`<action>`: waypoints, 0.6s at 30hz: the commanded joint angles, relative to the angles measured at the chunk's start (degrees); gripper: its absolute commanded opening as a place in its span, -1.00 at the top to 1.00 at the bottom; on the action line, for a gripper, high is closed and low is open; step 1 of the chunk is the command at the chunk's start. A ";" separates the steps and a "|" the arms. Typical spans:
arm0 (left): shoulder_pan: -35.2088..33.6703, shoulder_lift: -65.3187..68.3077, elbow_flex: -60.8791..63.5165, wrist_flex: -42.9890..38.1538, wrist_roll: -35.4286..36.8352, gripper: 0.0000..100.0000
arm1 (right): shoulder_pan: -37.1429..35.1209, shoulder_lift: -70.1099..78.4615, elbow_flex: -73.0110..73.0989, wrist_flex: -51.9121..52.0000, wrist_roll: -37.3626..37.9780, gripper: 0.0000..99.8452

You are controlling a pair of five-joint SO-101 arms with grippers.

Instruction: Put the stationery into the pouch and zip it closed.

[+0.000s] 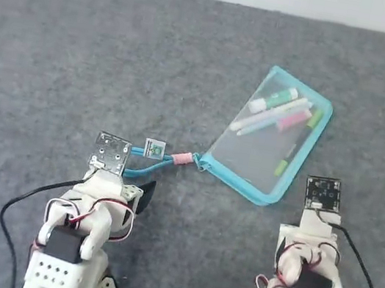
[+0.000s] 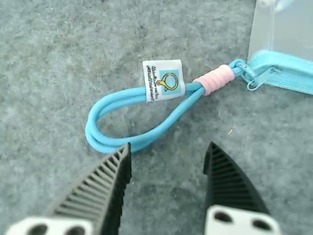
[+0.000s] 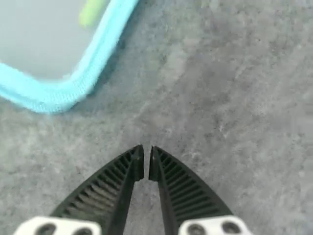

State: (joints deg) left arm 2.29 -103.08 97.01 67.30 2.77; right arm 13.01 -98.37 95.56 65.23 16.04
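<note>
Grey felt-like cloth (image 1: 83,43) covers the whole table. On it, ahead of the right arm, the pouch (image 1: 253,158) lies flat and aslant: clear plastic sides, pale blue zip edging, rounded corners.

The left gripper (image 2: 169,147) hangs over the cloth with its jaws wide apart and nothing between them, one tip just beside the bend of the cord. The right gripper (image 3: 145,148) has its jaws drawn together on nothing, near the pouch's lower corner.

The stationery (image 1: 280,111) sits inside the pouch at its far end: a green-capped marker, a pink one, pale pens and a yellow-green highlighter.

A blue cord loop (image 2: 166,119) runs from the pouch's corner toward the left arm. On it sits a white label (image 2: 163,80) with a yellow ring emblem on blue and fine print too small to make out. Then come a pink collar (image 2: 213,79) and the blue zip pull (image 2: 254,78) at the corner.
</note>
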 commanded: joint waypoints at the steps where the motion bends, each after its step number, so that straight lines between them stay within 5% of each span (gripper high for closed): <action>1: 0.26 -0.97 -0.40 0.26 0.44 0.53 | -0.92 -6.46 0.97 3.21 -0.62 0.93; 18: 0.26 -0.97 -0.40 0.26 0.53 0.53 | -10.59 -4.26 0.97 3.74 -0.18 0.93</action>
State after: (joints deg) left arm 2.37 -103.08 97.01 67.30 2.77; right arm 2.99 -103.03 95.38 68.48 16.04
